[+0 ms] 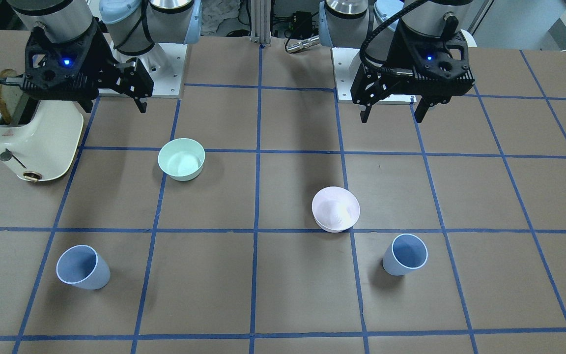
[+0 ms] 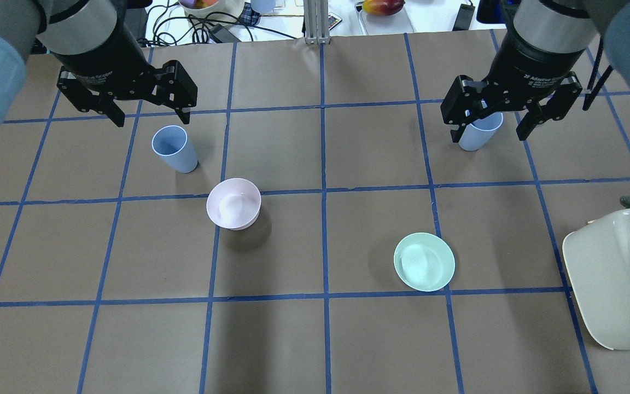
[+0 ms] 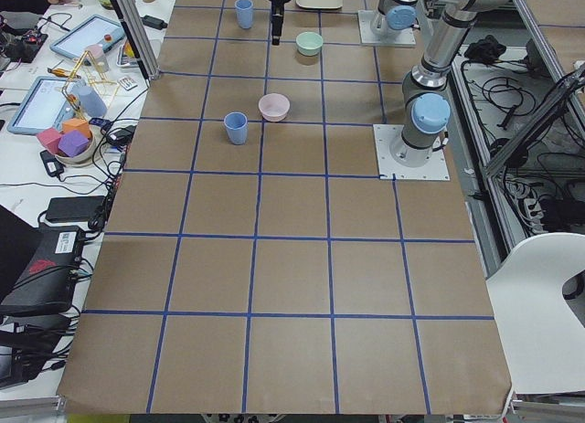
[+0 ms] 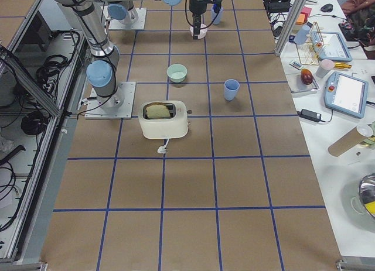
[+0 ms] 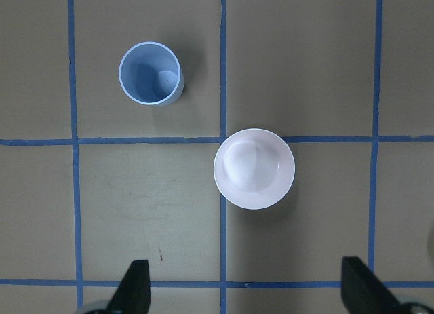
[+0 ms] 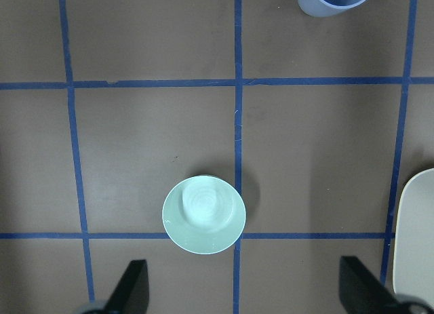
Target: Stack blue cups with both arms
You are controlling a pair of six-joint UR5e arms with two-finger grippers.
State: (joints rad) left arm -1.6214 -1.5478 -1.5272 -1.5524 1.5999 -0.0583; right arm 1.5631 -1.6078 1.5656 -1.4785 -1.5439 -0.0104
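Blue cups [image 1: 83, 267] [image 1: 405, 254] upright, well apart

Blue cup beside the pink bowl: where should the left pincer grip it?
Come down from above and close the open left pincer across the blue cup, under its rim: it stands upright, mouth up, tapering downward, apart from the pink bowl.
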